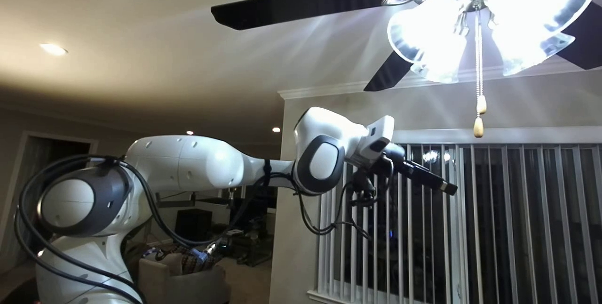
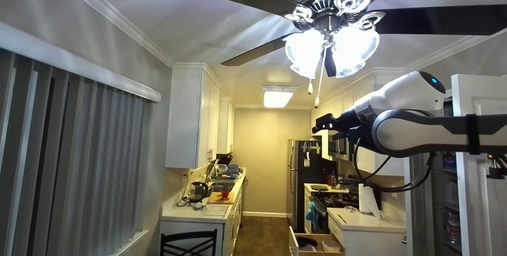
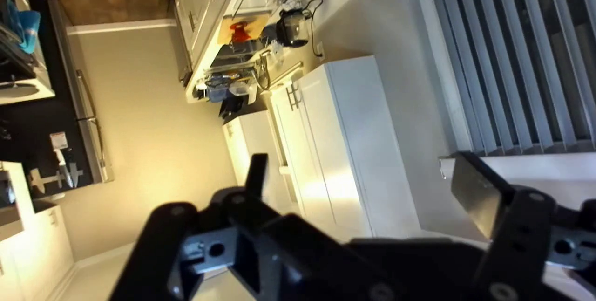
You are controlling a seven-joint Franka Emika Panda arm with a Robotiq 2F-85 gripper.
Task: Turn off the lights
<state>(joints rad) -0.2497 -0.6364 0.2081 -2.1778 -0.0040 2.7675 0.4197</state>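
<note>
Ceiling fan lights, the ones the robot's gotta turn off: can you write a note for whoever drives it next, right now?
Gripper: open, holding nothing.
Bell-shaped glass lights: under the dark-bladed ceiling fan, shining.
Two pull chains with wooden knobs: hanging from the fan, apart from the gripper, which shows lower in both exterior views.
Done: no switch-off yet; the lights are on.
Left: probably raise the gripper to a knob, close on it, pull down, then check the lights. I can't tell which chain works them.
</note>
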